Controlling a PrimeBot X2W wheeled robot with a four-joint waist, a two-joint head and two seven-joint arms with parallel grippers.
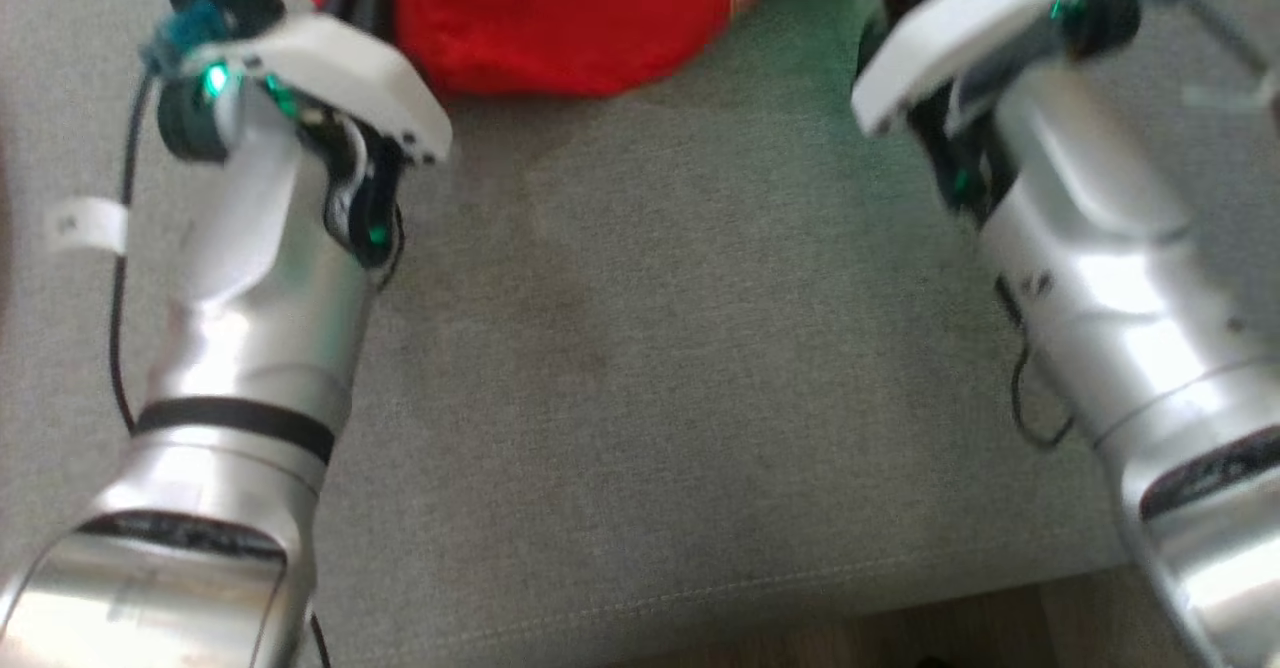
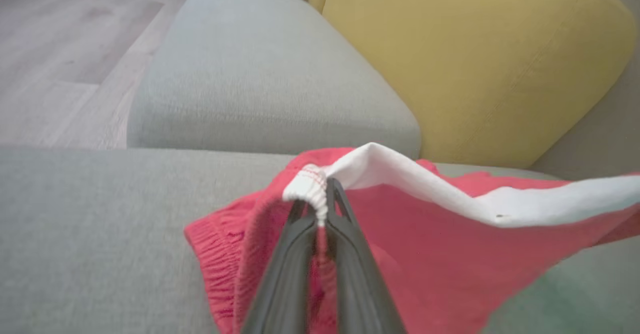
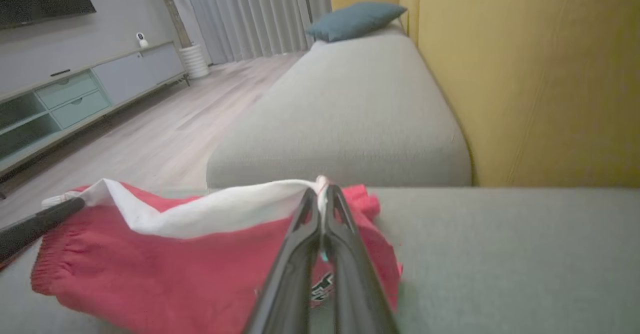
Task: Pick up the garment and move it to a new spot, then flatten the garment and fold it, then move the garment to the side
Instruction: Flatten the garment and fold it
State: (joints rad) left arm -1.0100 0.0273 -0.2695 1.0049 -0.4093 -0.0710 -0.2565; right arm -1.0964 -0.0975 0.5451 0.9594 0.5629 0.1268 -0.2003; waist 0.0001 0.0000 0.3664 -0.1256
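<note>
Garment red, white band; sofa seat grey; backrest mustard yellow; pillow teal.

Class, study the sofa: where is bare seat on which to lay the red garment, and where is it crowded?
Free: the seat cushion between left forearm and right forearm, from the garment to the front edge; also the next cushion, bordered by the yellow backrest and the blue pillow. Crowded: where the left gripper and right gripper pinch the garment.
</note>
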